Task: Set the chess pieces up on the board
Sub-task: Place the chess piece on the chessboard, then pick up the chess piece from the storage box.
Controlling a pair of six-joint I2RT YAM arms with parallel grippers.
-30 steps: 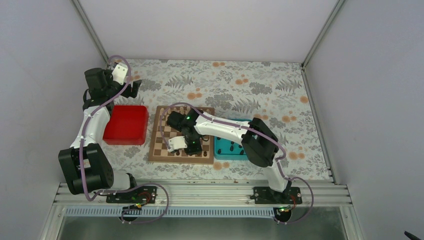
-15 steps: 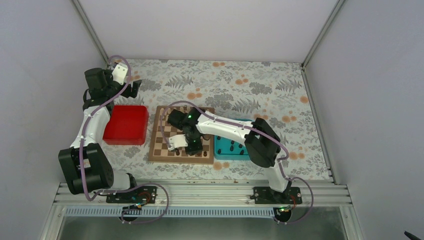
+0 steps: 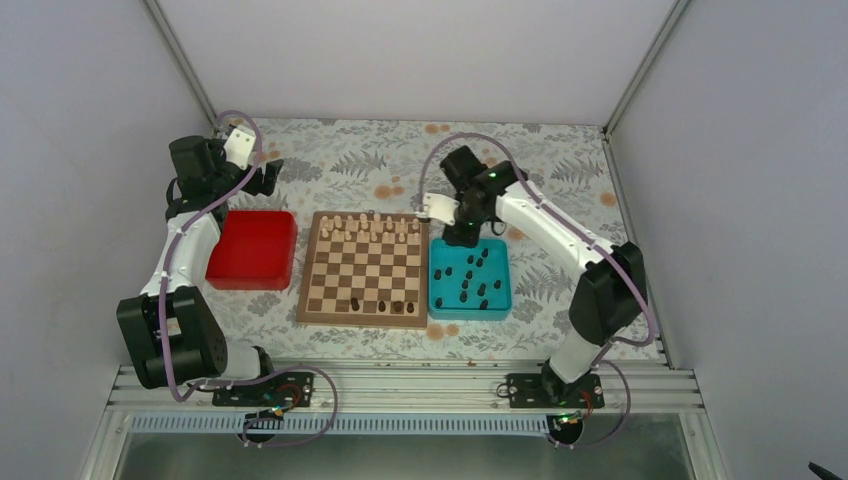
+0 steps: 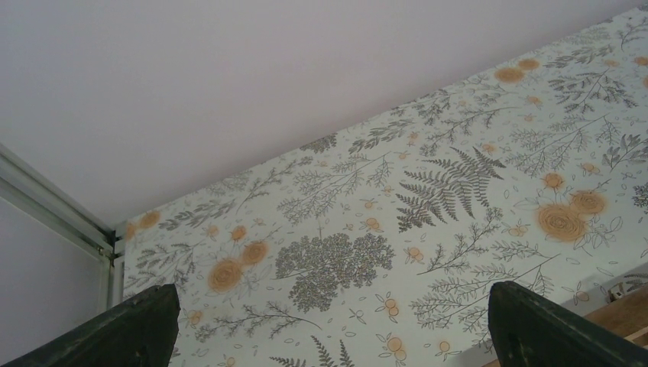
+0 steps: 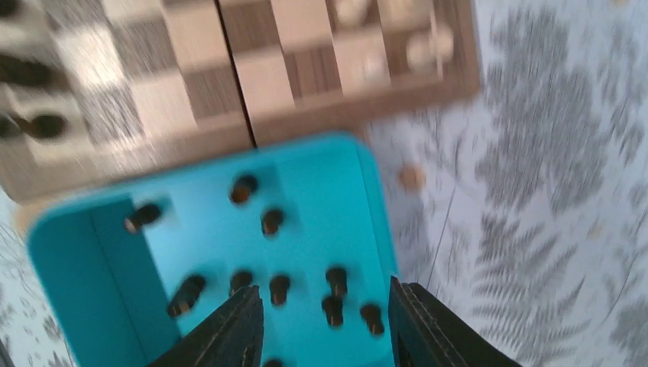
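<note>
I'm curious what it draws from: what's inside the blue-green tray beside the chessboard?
Loose dark chess pieces lie scattered in the teal tray. From above, the right gripper covers only a bit of its far edge, and pieces near there can be seen.

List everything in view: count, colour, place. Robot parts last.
board: one, light and dark brown checks, table centre
chess pieces: dark; about four on the board's near row, roughly a dozen in the teal tray
pale pieces: two rows, cream, board's far side
teal tray: one, right of board
red tray: one, left of board
tablecloth: one, grey and orange floral
left hand: open, beyond red tray
right hand: open, above teal tray
</note>
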